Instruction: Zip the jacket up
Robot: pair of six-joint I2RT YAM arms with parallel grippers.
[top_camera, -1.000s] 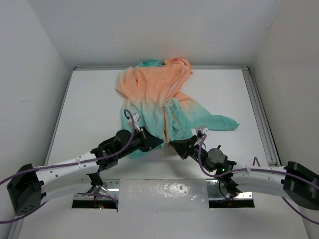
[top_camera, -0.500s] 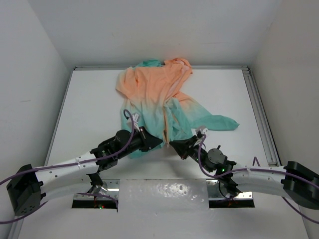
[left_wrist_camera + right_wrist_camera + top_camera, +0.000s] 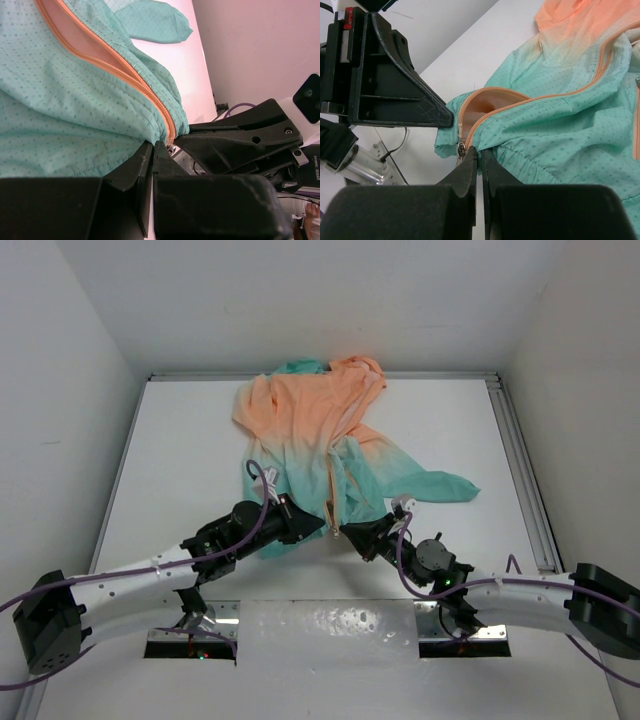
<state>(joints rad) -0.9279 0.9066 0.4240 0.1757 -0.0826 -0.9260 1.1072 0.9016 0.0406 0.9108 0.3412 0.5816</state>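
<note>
Left claw [image 3: 152, 146]: clamped on thin peach-teal jacket [image 3: 300, 420] hem.
Right claw [image 3: 479, 151]: closed on hem beside silvery zipper slider [image 3: 461, 148].
Next: hold hem taut, draw slider straight.

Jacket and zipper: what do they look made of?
The jacket looks like thin synthetic fabric, matte, with a fine dotted pattern; it wrinkles and gathers easily. The zipper has orange tape and fine teeth, probably plastic. Its slider looks like small shiny metal, though it is too small to be sure.

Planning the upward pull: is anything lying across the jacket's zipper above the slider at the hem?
Nothing visible does. Above the slider, the zipper runs bare up the jacket; the left tool and right tool sit shut at the hem.
</note>
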